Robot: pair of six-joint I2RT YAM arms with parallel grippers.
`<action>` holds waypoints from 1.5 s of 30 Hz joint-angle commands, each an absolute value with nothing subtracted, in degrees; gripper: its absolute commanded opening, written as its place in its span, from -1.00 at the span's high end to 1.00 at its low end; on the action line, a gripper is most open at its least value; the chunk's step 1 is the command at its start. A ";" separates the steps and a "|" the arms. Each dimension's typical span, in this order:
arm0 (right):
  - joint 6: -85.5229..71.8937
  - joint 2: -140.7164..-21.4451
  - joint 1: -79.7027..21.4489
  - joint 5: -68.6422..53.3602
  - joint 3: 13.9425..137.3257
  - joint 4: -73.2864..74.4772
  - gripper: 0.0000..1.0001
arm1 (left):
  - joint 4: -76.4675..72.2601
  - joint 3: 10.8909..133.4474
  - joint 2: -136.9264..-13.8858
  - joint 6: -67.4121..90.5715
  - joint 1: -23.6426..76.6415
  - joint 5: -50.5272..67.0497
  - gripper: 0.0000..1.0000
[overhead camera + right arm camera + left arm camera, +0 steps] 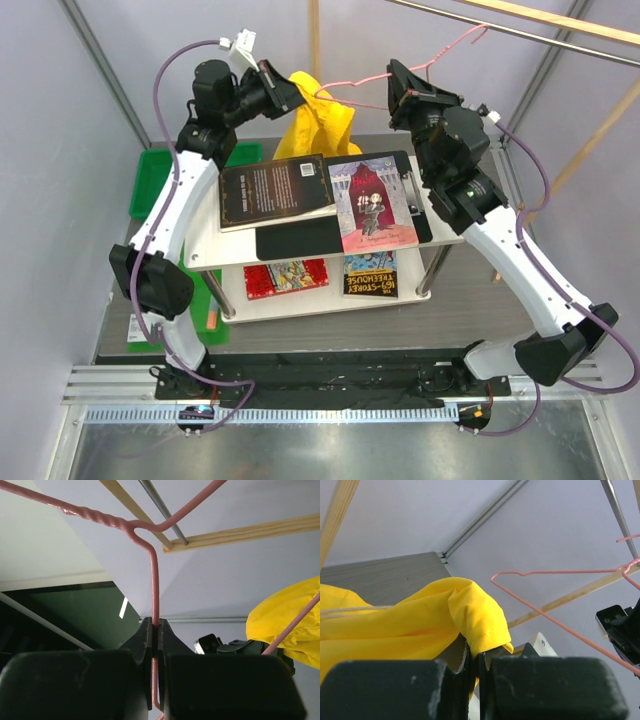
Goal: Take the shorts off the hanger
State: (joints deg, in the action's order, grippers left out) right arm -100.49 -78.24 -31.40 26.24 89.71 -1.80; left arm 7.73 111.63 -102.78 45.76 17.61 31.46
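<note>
The yellow shorts [318, 125] hang bunched above the back of the shelf. My left gripper [290, 95] is shut on a fold of the shorts [420, 625], the fabric pinched between the left gripper's [474, 652] jaws. The pink wire hanger [365, 80] stretches right from the shorts toward the rods. My right gripper [398, 85] is shut on the hanger [155, 580], the wire clamped upright in the right gripper [155, 627] below the twisted neck. The hanger's [570, 571] left corner shows bare beside the fabric. Behind one wire, the shorts [280, 610] show at right.
A white two-level shelf [230, 245] stands below the grippers, with a dark book [275, 190] and a red book [372, 205] on top and two more books [370, 272] on the lower level. A green bin [150, 180] sits left. A wooden rail [540, 20] and a metal rod cross overhead.
</note>
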 commanded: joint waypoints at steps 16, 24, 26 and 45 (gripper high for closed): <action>-71.55 -61.00 -31.55 34.10 84.29 -5.89 0.98 | 5.28 137.99 -105.65 54.49 -5.34 40.96 1.00; -68.82 -65.03 -31.55 27.87 86.13 -3.52 0.98 | -1.99 142.54 -109.59 59.84 -12.82 37.36 1.00; -68.99 -66.35 -31.55 27.34 86.48 -2.90 0.98 | -2.81 144.48 -111.61 62.40 -13.62 34.30 0.99; -68.47 -65.48 -30.23 27.33 82.27 -4.92 0.98 | -4.83 145.11 -120.93 69.26 -15.47 37.09 0.99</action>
